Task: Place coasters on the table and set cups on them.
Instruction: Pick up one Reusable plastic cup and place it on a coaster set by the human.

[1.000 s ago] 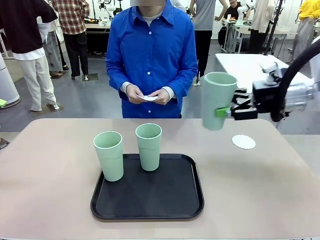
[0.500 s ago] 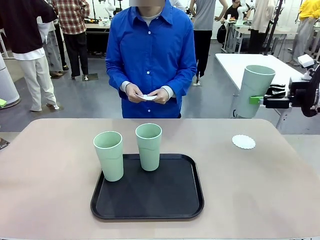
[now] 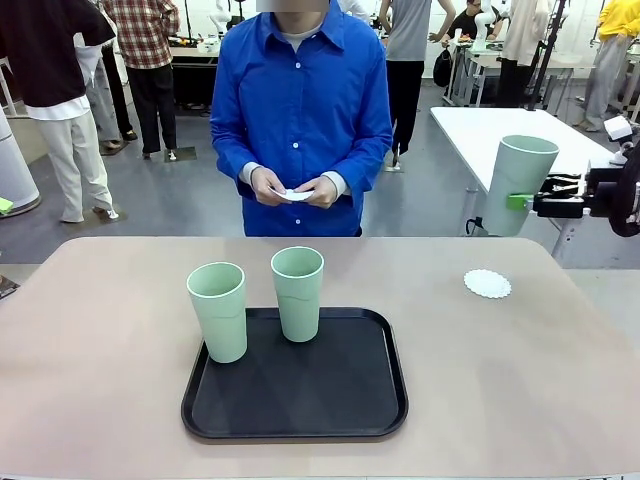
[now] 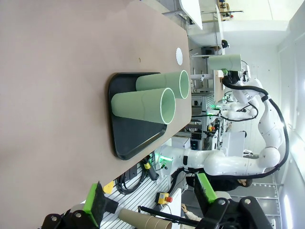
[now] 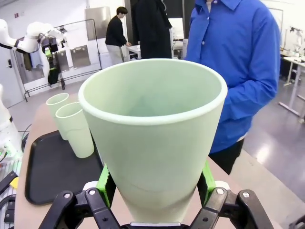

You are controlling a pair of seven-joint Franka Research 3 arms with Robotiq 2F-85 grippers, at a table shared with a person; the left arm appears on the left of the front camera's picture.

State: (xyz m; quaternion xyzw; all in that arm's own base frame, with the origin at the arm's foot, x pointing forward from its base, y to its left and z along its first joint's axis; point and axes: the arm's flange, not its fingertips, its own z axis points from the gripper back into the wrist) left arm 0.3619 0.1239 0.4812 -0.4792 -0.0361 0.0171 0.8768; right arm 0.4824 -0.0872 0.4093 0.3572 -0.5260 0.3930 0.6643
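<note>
The right claw (image 3: 522,201) is pinching one cup (image 3: 520,182) around its lower half, upright and raised at the right side of the scene, higher than and apart from the coaster (image 3: 487,283) lying flat near the far right edge of the table (image 3: 100,330); the left claw (image 4: 150,198) is spread wide with nothing between its fingers, back on the robot's side and well apart from the tray (image 3: 300,405); the other two cups (image 3: 218,310) stand upright side by side at the tray's far left part; the person's hands (image 3: 270,186) hold something thin and white, probably more coasters. The cup looks like thin smooth plastic, so likely light, a little springy in the wall and slippery; its taper could let it creep in the pads, so a moderate squeeze low on the body seems the sound hold; empty, it should tip easily, and it wants lowering straight down. The paper coaster is probably feather-light and may slide under a sideways nudge. No brand, label or writing can be read on the cups, coaster or tray.
</note>
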